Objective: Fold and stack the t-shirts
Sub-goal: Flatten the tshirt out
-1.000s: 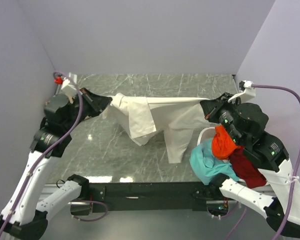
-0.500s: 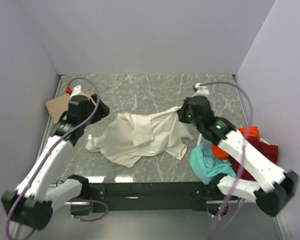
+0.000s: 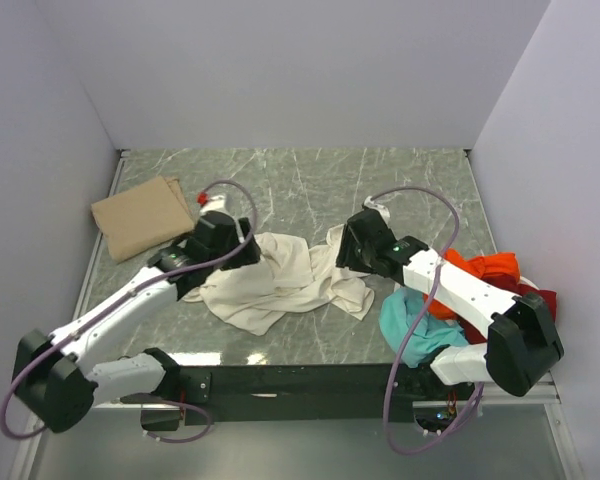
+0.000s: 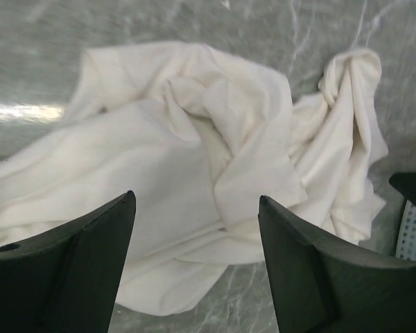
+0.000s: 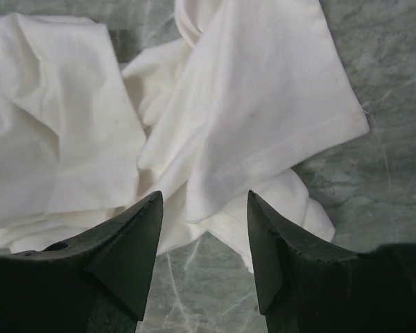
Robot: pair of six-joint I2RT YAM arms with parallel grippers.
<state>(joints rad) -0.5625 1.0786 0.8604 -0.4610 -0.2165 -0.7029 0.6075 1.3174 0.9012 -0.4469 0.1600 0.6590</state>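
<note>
- The cream-white t-shirt lies crumpled in the middle of the grey marbled worktop, between the 2 arms.
- Its long axis runs left to right across the worktop. A twisted fold sticks up at the far right end, and the widest lobe spreads toward the near left.
- It is too bunched for me to tell where the collar points. The right wrist view shows 1 flat panel with a stitched hem edge facing the right side.
- The left end effector hovers over the shirt's left part with its fingers spread wide. Nothing is pinched between them.
- The right end effector hangs over the right part of the same shirt, also spread apart, with only loose cloth below the gap.
- The tan t-shirt sits folded flat at the far left corner, well apart from the cream one. Its long axis is tilted, the right end lying farther back.
- At the near right, the teal t-shirt, the orange t-shirt and the dark red t-shirt are heaped together under the right arm.
</note>
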